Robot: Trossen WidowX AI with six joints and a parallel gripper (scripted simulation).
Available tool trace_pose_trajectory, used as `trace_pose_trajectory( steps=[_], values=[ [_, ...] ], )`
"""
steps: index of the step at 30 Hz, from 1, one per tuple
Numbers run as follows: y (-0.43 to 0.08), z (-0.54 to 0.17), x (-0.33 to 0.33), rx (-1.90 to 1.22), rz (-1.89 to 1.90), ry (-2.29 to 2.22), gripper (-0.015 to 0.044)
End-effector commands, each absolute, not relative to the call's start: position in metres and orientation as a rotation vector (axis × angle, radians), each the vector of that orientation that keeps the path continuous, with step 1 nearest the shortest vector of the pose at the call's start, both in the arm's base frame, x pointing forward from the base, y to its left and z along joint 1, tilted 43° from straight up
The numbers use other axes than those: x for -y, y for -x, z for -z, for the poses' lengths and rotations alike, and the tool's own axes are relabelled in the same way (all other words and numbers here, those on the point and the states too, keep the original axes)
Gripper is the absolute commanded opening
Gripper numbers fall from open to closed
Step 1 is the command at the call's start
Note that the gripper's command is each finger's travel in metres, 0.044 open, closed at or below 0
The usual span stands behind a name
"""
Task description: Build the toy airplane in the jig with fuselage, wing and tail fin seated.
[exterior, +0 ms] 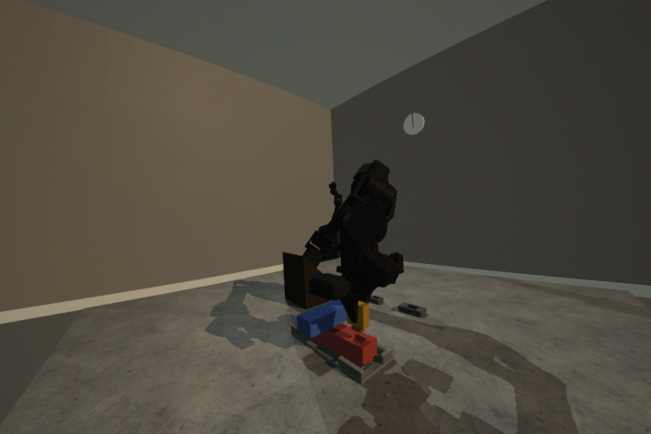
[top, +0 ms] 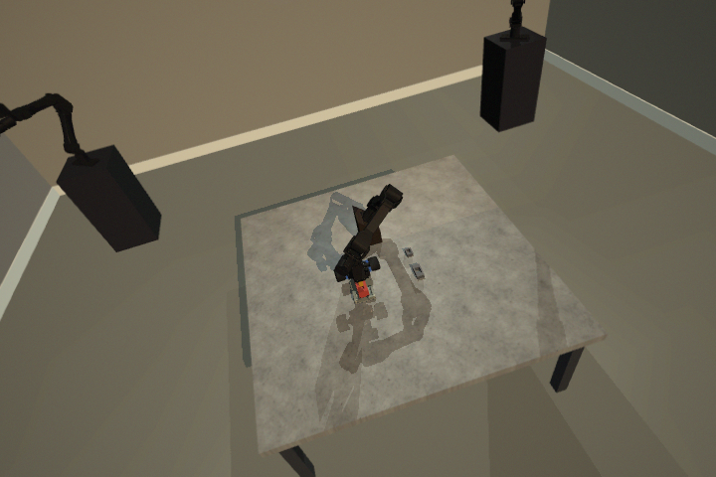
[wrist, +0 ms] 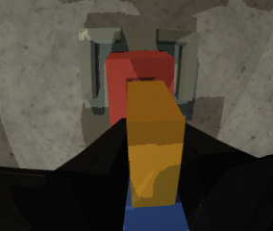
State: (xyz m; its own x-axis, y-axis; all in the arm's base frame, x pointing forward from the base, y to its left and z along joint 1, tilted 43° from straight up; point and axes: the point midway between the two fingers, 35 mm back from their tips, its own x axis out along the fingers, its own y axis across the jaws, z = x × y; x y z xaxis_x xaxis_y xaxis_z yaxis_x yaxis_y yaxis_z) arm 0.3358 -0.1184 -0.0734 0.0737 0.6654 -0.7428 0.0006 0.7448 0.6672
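The red fuselage [top: 362,291] [exterior: 344,344] [wrist: 116,84] lies in the grey jig cradle [exterior: 361,376] [wrist: 86,72]. The blue wing [exterior: 316,321] [wrist: 156,218] lies crosswise on top of the fuselage; its tab and socket are hidden. My gripper [exterior: 354,312] [wrist: 147,125] is shut on the orange tail fin [exterior: 363,316] [wrist: 155,168] and holds it upright. The fin is over the fuselage, between the wing and the tail socket [exterior: 358,337], whose dark edge shows just past the fin in the wrist view. The fin's lower end and any gap under it are not clear.
Two small grey holders stand to the right of the jig: a larger one [top: 418,271] [exterior: 411,309] and a smaller one [top: 408,251] [exterior: 376,299]. A dark brown block [exterior: 295,281] stands behind the jig at the arm's base. Two other arms stand on pedestals off the table.
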Motion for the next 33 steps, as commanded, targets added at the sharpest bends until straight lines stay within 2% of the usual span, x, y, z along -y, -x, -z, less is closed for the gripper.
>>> trace_pose_trajectory(
  steps=[1,13,21,25,33],
  values=[
    [-0.336,0.078,0.115,-1.423,-0.540,-0.597,0.0065],
    [-0.337,0.089,0.104,-1.423,-0.541,-0.597,0.0065],
    [-0.337,0.088,0.105,-1.426,-0.546,-0.588,0.0000],
    [-0.337,0.088,0.105,-1.426,-0.546,-0.588,0.0000],
    [-0.337,0.088,0.105,-1.426,-0.546,-0.588,0.0210]
  ],
)
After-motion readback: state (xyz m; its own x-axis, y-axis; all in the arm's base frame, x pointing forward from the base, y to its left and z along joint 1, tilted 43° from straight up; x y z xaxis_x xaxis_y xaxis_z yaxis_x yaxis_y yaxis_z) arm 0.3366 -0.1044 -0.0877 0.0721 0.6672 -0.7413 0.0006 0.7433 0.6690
